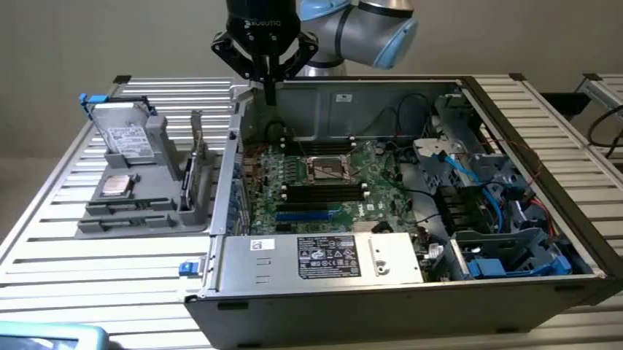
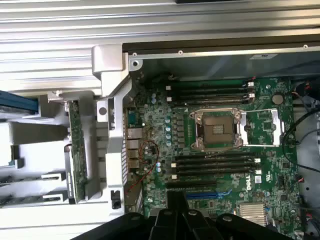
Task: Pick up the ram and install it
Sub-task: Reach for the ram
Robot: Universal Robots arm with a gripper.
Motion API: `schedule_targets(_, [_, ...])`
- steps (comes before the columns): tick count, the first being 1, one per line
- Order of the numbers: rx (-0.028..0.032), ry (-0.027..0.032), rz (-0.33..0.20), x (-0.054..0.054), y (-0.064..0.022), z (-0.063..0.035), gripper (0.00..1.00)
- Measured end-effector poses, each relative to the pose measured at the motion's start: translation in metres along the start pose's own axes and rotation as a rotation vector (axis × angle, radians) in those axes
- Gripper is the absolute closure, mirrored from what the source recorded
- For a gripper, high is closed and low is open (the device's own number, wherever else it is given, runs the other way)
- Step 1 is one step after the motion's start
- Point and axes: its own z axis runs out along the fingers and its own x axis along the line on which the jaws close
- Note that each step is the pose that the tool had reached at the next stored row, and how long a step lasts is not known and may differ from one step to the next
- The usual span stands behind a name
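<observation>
The ram [image 1: 198, 154] is a thin green stick standing on edge in a grey holder [image 1: 146, 219] on the exterior view's left, outside the computer case. In the wrist view the ram [image 2: 77, 150] shows in the holder's slots at the lower left. My gripper [image 1: 270, 93] hangs above the case's back corner, up and to the exterior view's right of the ram, well clear of it. Its fingers are shut with nothing between them. The black gripper body [image 2: 185, 222] shows in the wrist view over the motherboard [image 2: 165, 125].
The open case [image 1: 545, 219] holds the motherboard with black memory slots [image 1: 326, 192] around a CPU socket [image 1: 329, 169], plus cables and drive cages. A silver drive [image 1: 125, 138] and a small metal chip [image 1: 117, 184] sit in the grey holder. Everything rests on a slatted metal table [image 1: 87, 277].
</observation>
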Motion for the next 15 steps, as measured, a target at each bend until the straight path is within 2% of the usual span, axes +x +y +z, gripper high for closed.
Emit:
schedule_targets(12, [0.0001, 0.0001, 0.0, 0.0, 0.0, 0.0, 0.89])
schedule_targets(15, [0.0006, 0.0029, 0.0, 0.0004, 0.0, -0.0001, 0.89])
